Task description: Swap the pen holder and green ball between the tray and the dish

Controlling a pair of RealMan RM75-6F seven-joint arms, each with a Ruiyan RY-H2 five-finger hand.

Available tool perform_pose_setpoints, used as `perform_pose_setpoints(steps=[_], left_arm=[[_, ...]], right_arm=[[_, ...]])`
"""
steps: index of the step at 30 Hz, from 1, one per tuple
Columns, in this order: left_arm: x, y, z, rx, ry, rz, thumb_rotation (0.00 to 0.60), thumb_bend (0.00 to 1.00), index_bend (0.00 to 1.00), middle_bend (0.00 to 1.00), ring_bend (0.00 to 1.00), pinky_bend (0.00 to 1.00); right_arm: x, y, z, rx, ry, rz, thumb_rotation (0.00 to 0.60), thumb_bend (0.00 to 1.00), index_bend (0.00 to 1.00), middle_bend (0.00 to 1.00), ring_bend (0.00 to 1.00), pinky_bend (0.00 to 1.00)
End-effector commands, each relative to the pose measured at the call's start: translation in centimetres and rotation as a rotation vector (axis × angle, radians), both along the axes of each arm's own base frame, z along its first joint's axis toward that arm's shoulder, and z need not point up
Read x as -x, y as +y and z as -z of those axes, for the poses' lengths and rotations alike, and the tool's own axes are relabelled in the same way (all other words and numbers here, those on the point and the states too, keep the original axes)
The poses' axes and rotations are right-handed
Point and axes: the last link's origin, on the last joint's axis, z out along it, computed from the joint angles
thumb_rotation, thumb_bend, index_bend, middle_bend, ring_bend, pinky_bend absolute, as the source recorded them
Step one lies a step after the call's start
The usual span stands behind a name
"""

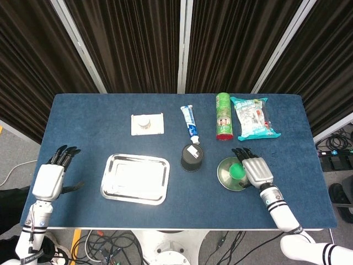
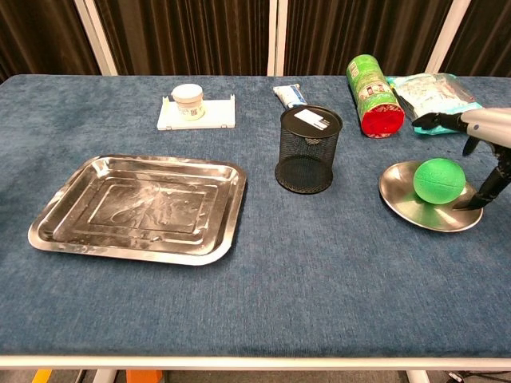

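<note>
Fingers [image 1: 242, 155] of my right hand [image 1: 255, 170] are spread above the green ball [image 1: 237, 170], holding nothing. I see the ball in the steel dish [image 1: 225, 178], the mesh pen holder [image 1: 192, 157] between dish and tray [image 1: 135, 178]. My left hand [image 1: 51, 179] hangs open, empty, beside the table's edge.

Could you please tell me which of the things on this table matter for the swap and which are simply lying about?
Part of the job:
pen holder
green ball
tray
dish

Lying about:
green can
toothpaste tube
snack bag
small jar on a white board
</note>
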Motion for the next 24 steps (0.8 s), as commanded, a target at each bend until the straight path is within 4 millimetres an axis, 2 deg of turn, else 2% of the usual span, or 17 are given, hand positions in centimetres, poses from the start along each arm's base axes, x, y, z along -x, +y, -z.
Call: perform_pose_setpoints(steps=[1,4,9,14,20,24], left_arm=[[0.1,0.1,0.1,0.004,-0.004,-0.002,0.6,0.0,0.17,0.15,0.08,0.33],[0.2,0.2,0.3,0.008,-0.009,-0.008,0.6,0.0,0.17,0.15,0.08,0.33],[0.4,0.2,0.5,0.013,-0.014,-0.014,0.6,0.0,0.18,0.15,0.08,0.33],[0.5,0.1,0.4,0.013,-0.019,-0.014,0.6,0.0,0.18,0.15,0.08,0.33],[0.6,0.2,0.6,0.022,-0.017,-0.017,0.6,0.0,0.19,0.15,0.08,0.33],[0.7,0.2,0.7,0.028,-0.016,-0.019,0.6,0.0,0.19,0.15,0.08,0.34]], right_arm=[[-0.1,-0.2,0.7,-0.02,0.005,0.007,0.6,0.05,0.02,0.1,0.03,0.36],[-0.4,-0.3,1.3,-0.025,-0.002,0.012,0.6,0.06,0.1,0.12,0.08,0.41],[-0.8,-0.5,1.8,-0.015,-0.005,-0.001,0.6,0.08,0.23,0.23,0.21,0.49],[-1.2,-0.6,1.8,0.016,-0.011,-0.015,0.6,0.1,0.37,0.33,0.31,0.59],[-0.9,-0.3,2.0,0.028,-0.003,-0.009,0.6,0.11,0.45,0.37,0.34,0.62],[-0.8,-0.2,2.2,0.024,0.0,-0.009,0.6,0.11,0.46,0.37,0.34,0.62]])
